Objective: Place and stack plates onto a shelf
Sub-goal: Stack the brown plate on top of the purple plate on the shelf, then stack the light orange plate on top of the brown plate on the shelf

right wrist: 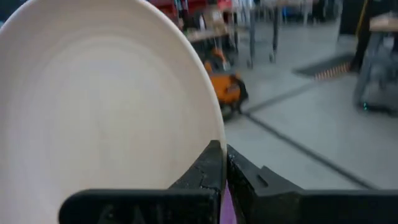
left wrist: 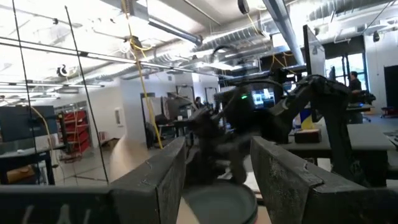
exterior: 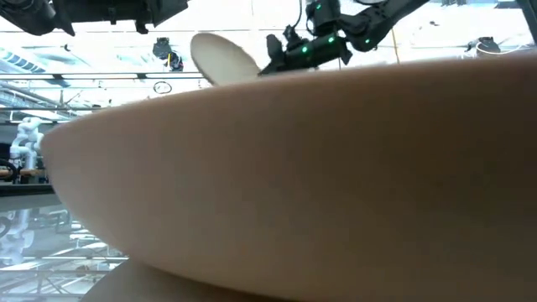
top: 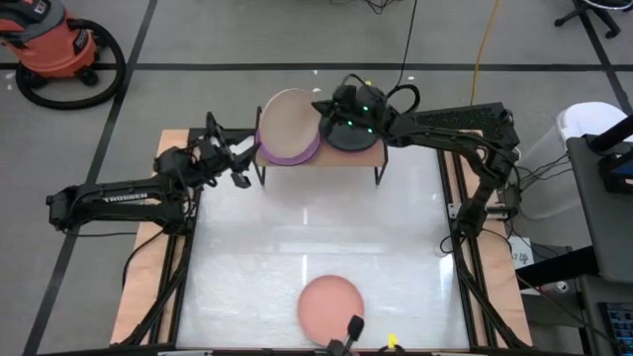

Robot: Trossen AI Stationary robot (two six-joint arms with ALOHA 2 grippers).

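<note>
Beige plate pinched in right tool; TROSSEN-marked left tool partly open

The beige plate is tilted, its rim pinched by the right gripper, above the purple plate on the shelf. Beside it on the shelf lies a dark plate. A salmon pink plate lies flat at the table's near edge.

Shelf: purple & dark stacks; table: salmon plate
</note>
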